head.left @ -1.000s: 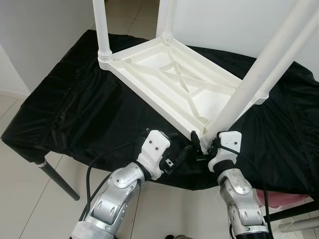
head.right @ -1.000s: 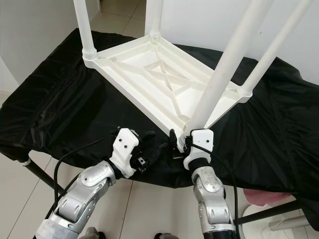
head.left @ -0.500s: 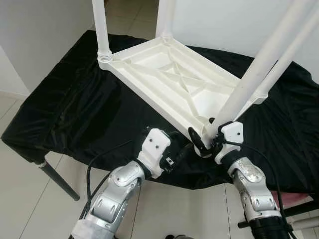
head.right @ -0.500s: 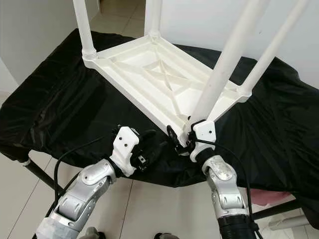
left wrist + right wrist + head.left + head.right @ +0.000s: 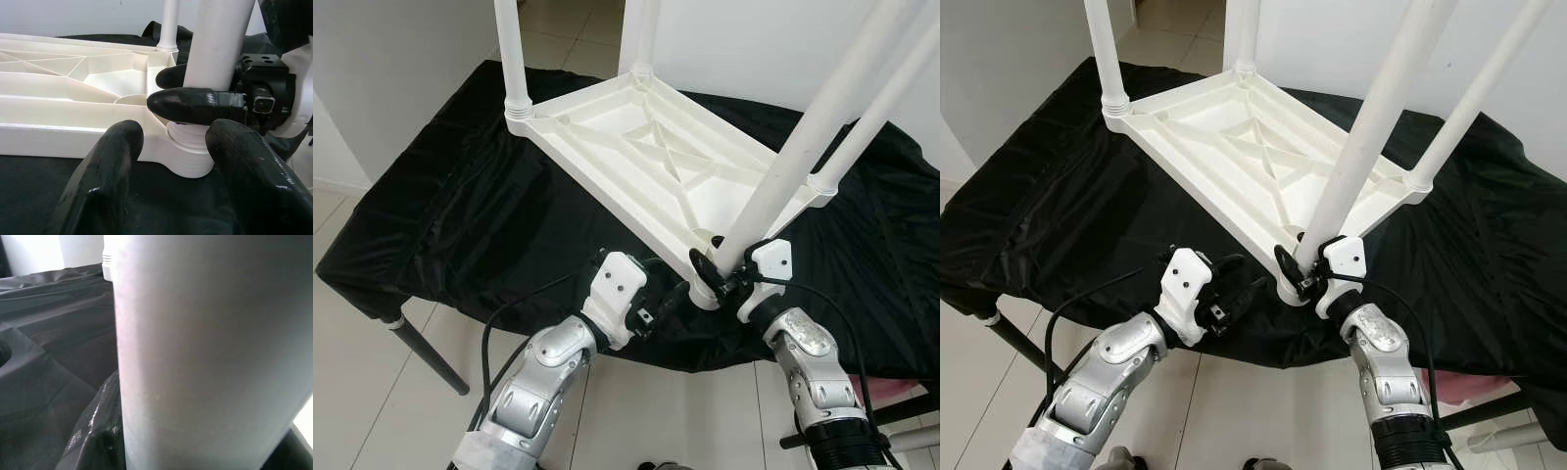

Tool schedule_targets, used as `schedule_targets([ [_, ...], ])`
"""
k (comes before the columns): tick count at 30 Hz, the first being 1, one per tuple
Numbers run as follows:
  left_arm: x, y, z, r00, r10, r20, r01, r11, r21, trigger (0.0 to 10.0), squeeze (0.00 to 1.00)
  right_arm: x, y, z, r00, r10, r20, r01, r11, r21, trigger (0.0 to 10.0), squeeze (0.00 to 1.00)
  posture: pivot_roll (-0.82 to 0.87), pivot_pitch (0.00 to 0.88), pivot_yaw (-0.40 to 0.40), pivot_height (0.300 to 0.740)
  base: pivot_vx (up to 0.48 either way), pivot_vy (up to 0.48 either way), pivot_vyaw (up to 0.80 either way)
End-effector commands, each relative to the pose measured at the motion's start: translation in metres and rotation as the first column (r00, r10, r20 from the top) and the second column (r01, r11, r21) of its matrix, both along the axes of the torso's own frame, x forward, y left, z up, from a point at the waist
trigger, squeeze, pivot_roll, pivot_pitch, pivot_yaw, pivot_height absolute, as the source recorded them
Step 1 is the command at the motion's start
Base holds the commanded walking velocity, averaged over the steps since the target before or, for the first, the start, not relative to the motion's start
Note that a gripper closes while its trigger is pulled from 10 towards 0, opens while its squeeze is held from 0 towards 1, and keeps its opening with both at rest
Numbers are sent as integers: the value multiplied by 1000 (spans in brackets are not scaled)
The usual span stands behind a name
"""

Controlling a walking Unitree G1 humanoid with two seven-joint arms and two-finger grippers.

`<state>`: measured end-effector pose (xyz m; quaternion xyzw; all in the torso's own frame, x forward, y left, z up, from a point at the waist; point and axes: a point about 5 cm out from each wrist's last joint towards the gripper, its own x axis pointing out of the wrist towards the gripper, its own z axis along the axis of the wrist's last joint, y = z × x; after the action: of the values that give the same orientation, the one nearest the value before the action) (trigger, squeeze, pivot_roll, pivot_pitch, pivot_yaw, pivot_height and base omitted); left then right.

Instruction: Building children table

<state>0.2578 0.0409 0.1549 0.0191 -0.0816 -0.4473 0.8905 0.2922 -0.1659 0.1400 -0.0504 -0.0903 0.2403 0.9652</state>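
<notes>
A white plastic children's table [image 5: 646, 157] lies upside down on a black cloth. Three legs stand up from its corners: one at the far left [image 5: 512, 49], one at the back [image 5: 641, 34] and one at the right [image 5: 871, 108]. The near leg [image 5: 793, 162] leans in the near corner socket [image 5: 190, 156]. My right gripper [image 5: 717, 269] is shut on this leg just above the socket; its fingers [image 5: 195, 105] wrap the white tube [image 5: 195, 347]. Just left of that corner, at the front rim, my left gripper [image 5: 671, 299] stands open and holds nothing.
The black cloth [image 5: 460, 206] covers a work table whose metal leg [image 5: 426, 357] slants down at the left. The front edge runs just beneath both wrists. There is tiled floor below, a white wall behind, and something pink [image 5: 891, 392] at the lower right.
My right wrist has swung out to the right around the near leg, still gripping it. The leg now stands a little steeper. The left arm has hardly moved.
</notes>
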Motion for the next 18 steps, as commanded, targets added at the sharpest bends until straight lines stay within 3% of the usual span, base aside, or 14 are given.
schedule_targets([
  [1,0,-1,-2,1000,-6,-4,7,1000,8,10000,0,-4,-2,-10,999,-25,-45,24,999,-21,10000,0,36,111,-76,740,0,0,0],
  [8,-1,-1,-2,1000,-11,-7,11,1000,8,10000,0,-3,-6,-4,974,-224,-36,225,974,19,10000,0,32,113,-64,740,0,0,0],
  [11,-2,-3,-3,1000,-24,-10,24,1000,12,10000,0,-3,-2,-8,925,-375,-57,377,925,39,10000,0,26,116,-57,740,0,0,0],
  [18,-3,-4,-3,999,-32,-8,32,999,20,10000,0,-7,13,-12,845,-529,-76,533,843,67,10000,0,35,121,-62,740,0,0,0],
])
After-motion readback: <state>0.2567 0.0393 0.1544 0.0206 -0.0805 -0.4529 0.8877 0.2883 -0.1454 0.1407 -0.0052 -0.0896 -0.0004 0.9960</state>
